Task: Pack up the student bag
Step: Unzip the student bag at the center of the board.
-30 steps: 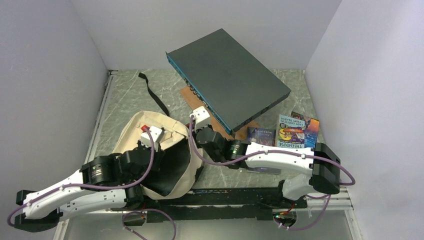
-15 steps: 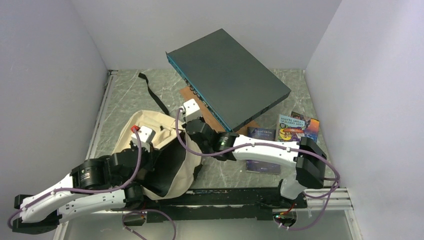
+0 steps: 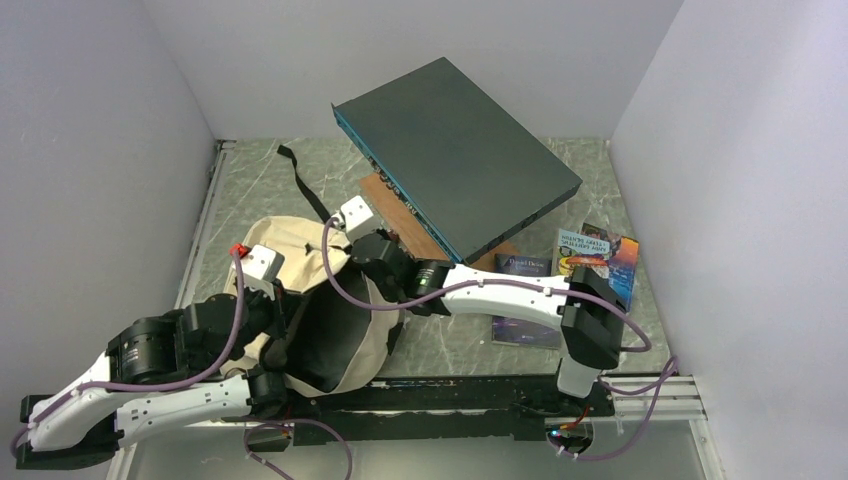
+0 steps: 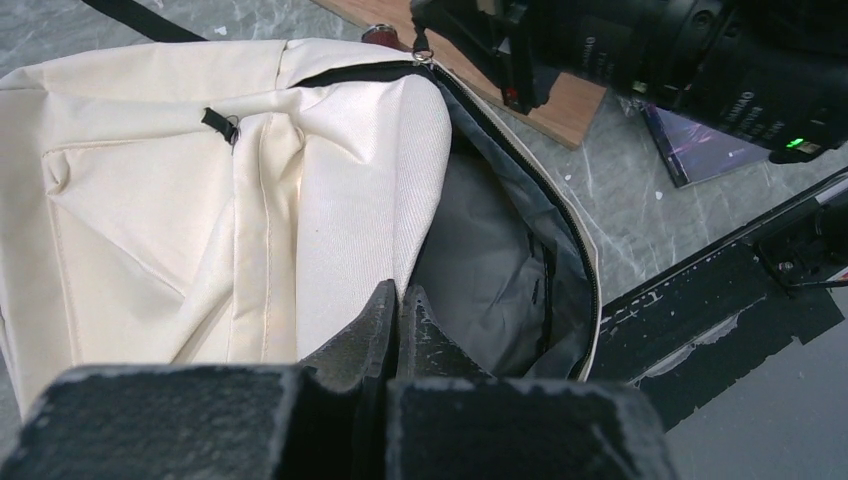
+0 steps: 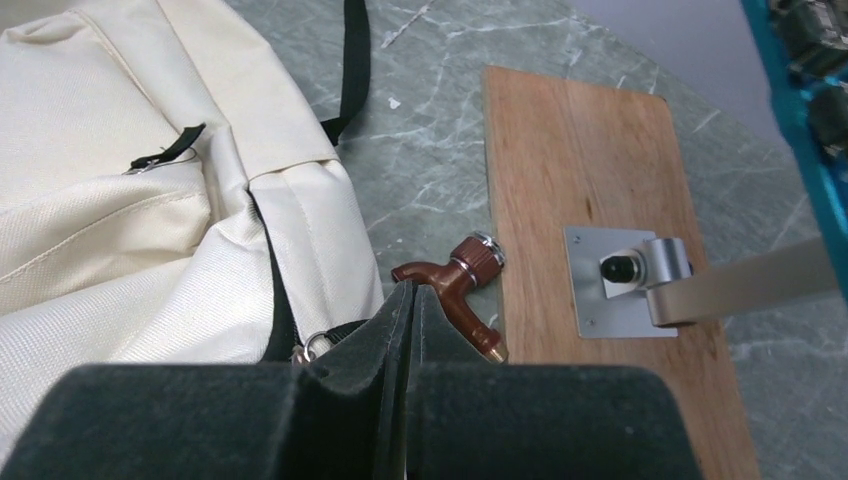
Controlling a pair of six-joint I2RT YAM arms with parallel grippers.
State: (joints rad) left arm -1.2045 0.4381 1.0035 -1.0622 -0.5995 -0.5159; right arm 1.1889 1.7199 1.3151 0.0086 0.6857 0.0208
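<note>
Though its main zip is open onto grey lining (image 4: 480,250), the student bag (image 4: 150,200), a cream soft canvas backpack lying left of centre on the table, shows nothing inside; packing not begun, by my reading. Both shut: left gripper (image 4: 397,315) apparently pinching the opening's rim, right gripper (image 5: 408,310) beside the zip pull (image 5: 310,345), hold unclear. Colourful paperback books (image 3: 592,258) lie well to the right. Grey-green marbled tabletop (image 3: 260,180); plain white walls (image 3: 100,120) on three sides.

Cream student bag (image 4: 150,220); dark grey box (image 3: 460,150); brown board (image 5: 590,180).
</note>
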